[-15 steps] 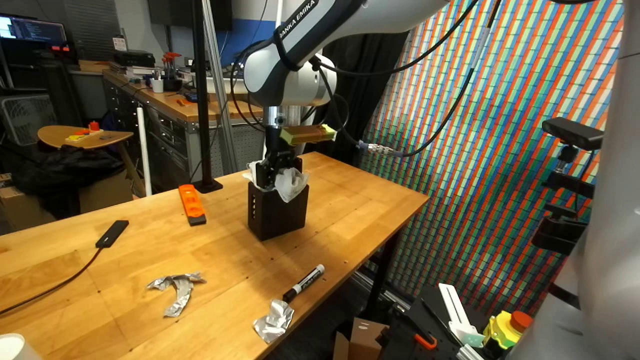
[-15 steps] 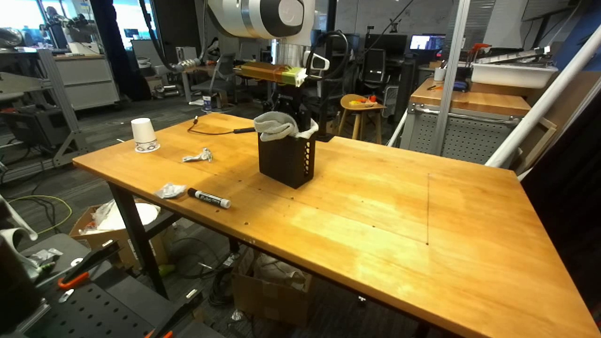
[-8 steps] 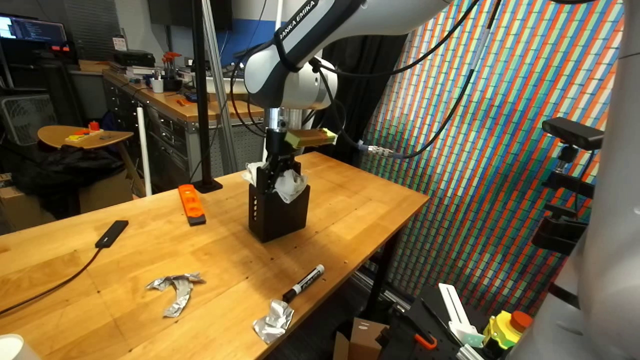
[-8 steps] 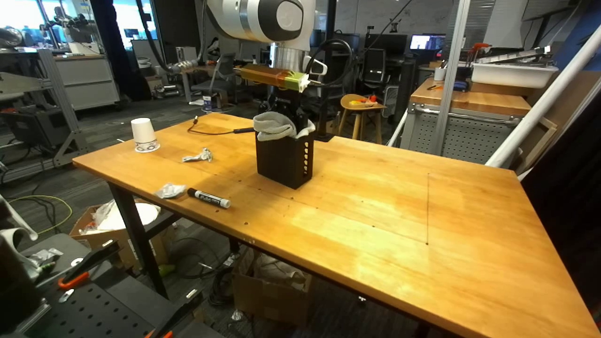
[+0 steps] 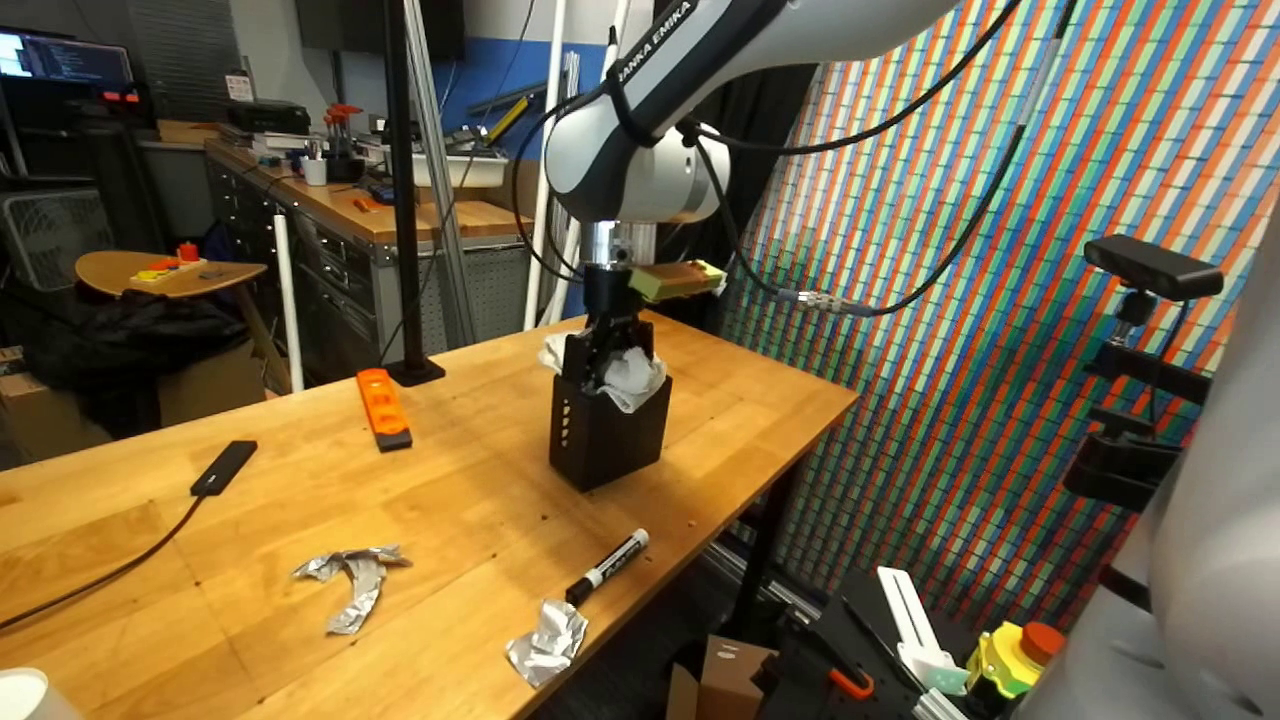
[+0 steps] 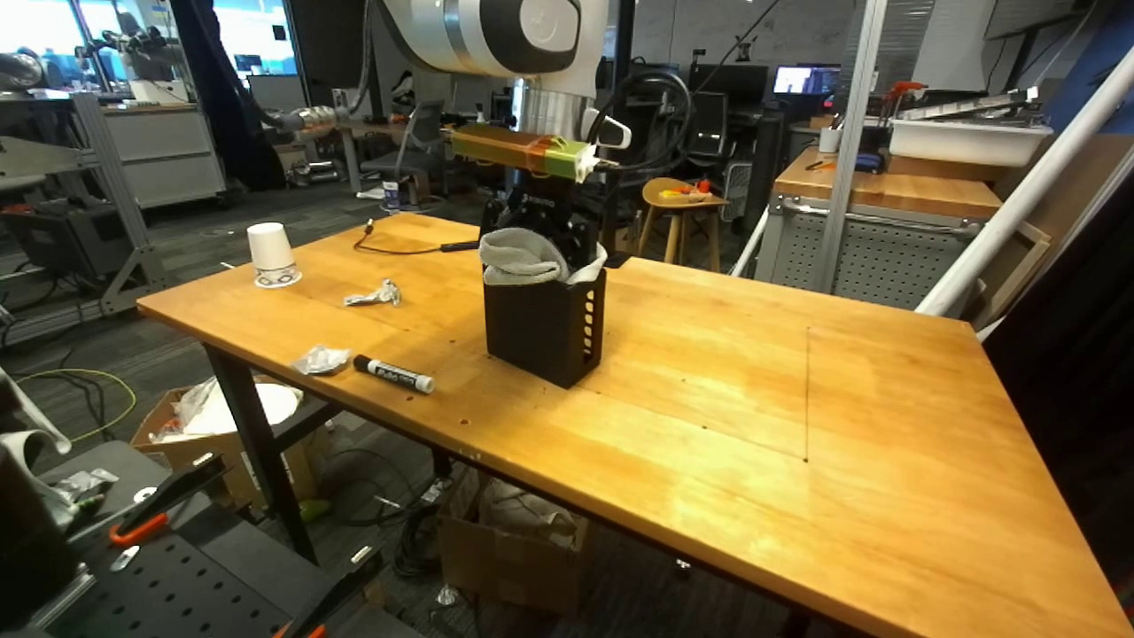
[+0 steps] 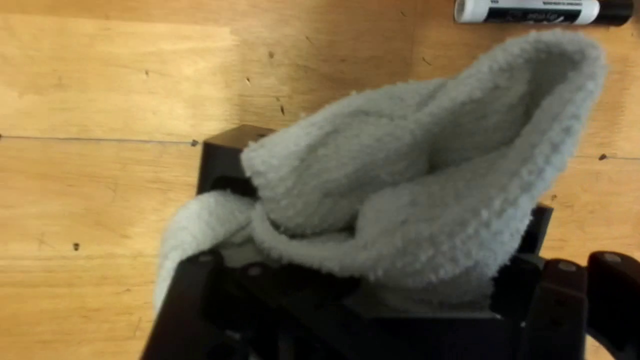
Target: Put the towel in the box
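Observation:
The box [image 5: 620, 435] stands upright on the table, black, with a perforated side. Bunched in its mouth is the towel [image 5: 634, 375], white and fluffy, with folds hanging over the rim in both exterior views. My gripper [image 5: 606, 352] points down into the box's opening, amid the cloth. In the wrist view its fingers are spread well apart, open, and the towel [image 7: 440, 145] lies in front of and partly between them. Fingertips are hidden by cloth and box walls in the exterior views. One corner of the box [image 7: 216, 161] shows beside the towel.
Near the table's edge lie a marker [image 6: 395, 375] and crumpled foil [image 6: 322, 360], with a second foil piece [image 5: 362, 585] farther in. An orange level [image 5: 384, 408] rests near a black post [image 5: 410, 200]. A paper cup [image 6: 272, 254] stands at a corner.
The gripper's fingers have spread apart. In the last half second arm, box and towel have shifted together across the table, rightward in an exterior view, nearer that camera in an exterior view.

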